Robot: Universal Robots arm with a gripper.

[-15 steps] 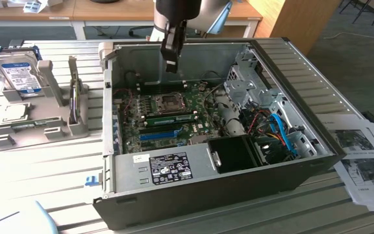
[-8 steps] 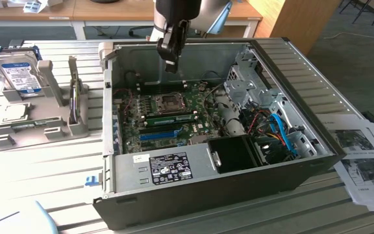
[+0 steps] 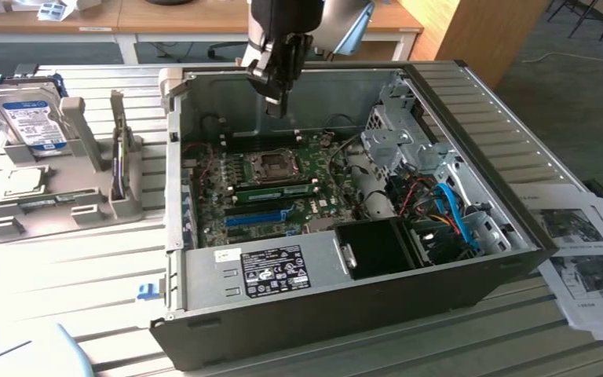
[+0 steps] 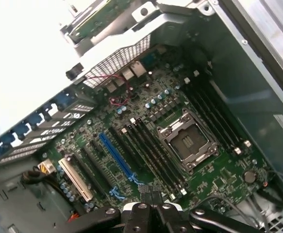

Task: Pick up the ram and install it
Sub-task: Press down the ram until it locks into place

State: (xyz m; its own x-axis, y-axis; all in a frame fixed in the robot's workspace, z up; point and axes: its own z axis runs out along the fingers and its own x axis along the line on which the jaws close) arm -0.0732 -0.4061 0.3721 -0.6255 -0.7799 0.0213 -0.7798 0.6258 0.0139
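A long green ram stick stands in a motherboard slot just in front of the empty CPU socket, inside the open computer case. My gripper hangs above the far end of the motherboard, apart from the ram, its fingers shut with nothing between them. In the wrist view the shut gripper hovers over the near ends of the dark memory slots beside the CPU socket; I cannot pick out the ram there.
A grey holder on the exterior view's left carries a hard drive, a chip and a thin green strip. A blue slot, the power supply, drive cages and cables crowd the case. Papers lie on the right.
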